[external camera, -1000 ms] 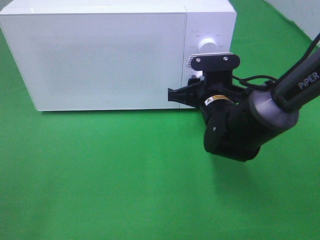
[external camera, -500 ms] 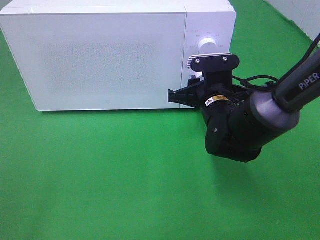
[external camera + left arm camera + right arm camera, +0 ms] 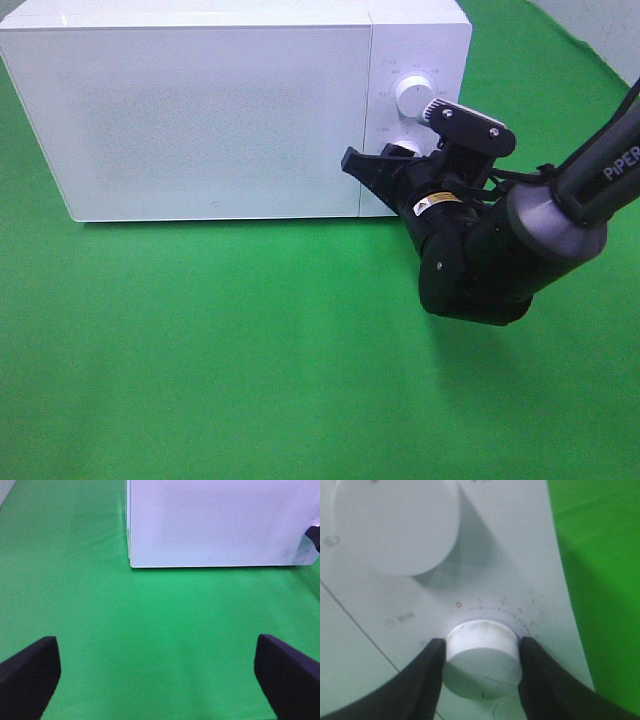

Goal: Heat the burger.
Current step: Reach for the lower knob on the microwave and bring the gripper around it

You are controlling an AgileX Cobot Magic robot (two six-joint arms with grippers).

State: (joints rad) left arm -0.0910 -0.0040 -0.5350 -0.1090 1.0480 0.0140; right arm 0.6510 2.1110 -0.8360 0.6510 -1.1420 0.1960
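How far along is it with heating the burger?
Done, it seems: the microwave door is shut and no burger is in sight, so it is likely inside. In hand: the right tool grips the lower dial. Left: setting the time and heating.

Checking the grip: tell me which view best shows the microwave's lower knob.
The right wrist view: the lower knob sits close up, the fingers pressed on both its sides. The exterior high view shows only a sliver past the fingers; in the left wrist view it is too faint to tell.
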